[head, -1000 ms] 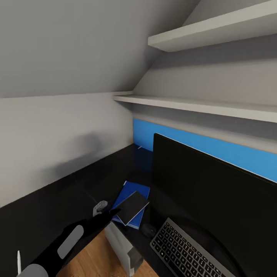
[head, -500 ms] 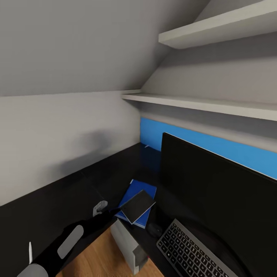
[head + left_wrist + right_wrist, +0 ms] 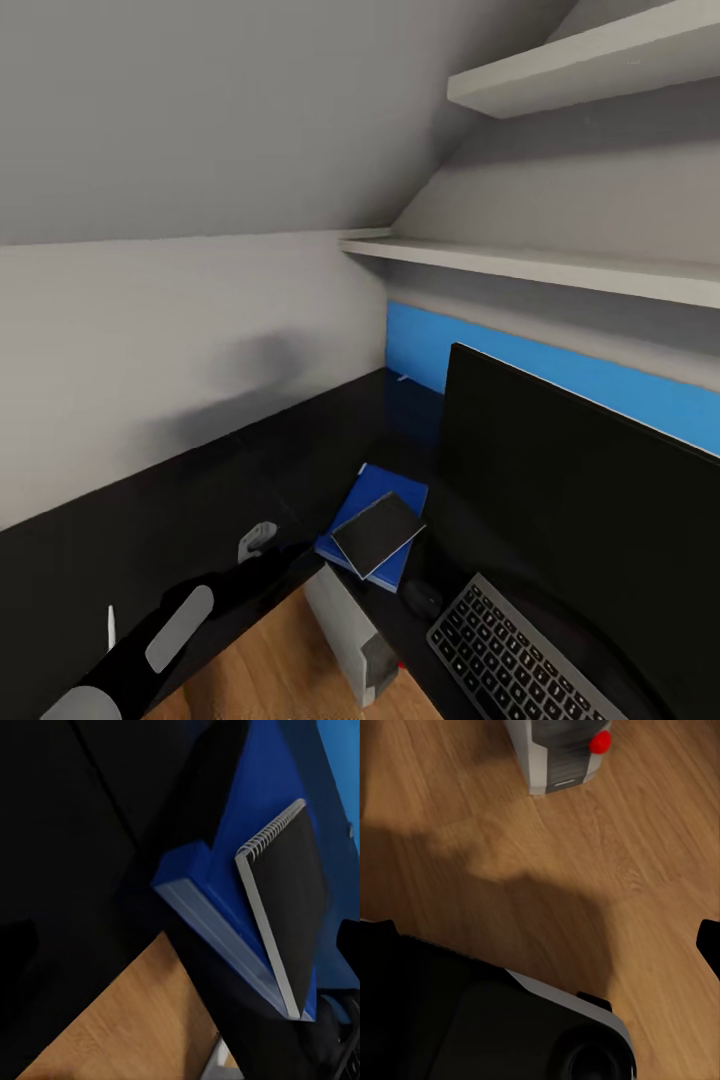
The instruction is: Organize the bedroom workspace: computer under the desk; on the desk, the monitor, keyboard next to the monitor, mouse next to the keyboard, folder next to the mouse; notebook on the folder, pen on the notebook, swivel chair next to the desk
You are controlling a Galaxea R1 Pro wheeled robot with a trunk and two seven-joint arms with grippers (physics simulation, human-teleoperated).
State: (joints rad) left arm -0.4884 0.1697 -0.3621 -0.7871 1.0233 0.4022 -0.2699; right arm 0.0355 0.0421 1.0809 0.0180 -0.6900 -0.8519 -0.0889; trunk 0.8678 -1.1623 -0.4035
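Your left gripper (image 3: 285,558) hovers just short of the folder (image 3: 400,490), and its fingertips (image 3: 349,937) sit at the far sides of the wrist view, so the jaws read as wide with nothing between them. The right gripper (image 3: 540,934) points down at the wood floor (image 3: 607,855) near the computer (image 3: 556,754); its jaws also look wide and empty.

The folder lies on the desk (image 3: 150,520), between the monitor (image 3: 580,500) and the desk's inner edge, with the mouse (image 3: 422,598) just beside it and the keyboard (image 3: 510,655) beyond that. The notebook (image 3: 378,532) already sits on the folder, so the pen looks like the step in hand. A thin white stick (image 3: 110,632) on the desk beside your left arm may be it; it is too small to be sure.

If so, turn the wrist until the fingers cross the stick's long axis, which runs away from you toward the wall. Come straight down and close gently at its middle.

The folder's long axis runs from the desk's edge toward the blue back panel (image 3: 420,345). The notebook lies skewed across it, with its spiral binding along one long edge. Lay the pen along the notebook's length, well inside the cover, so that it cannot roll off
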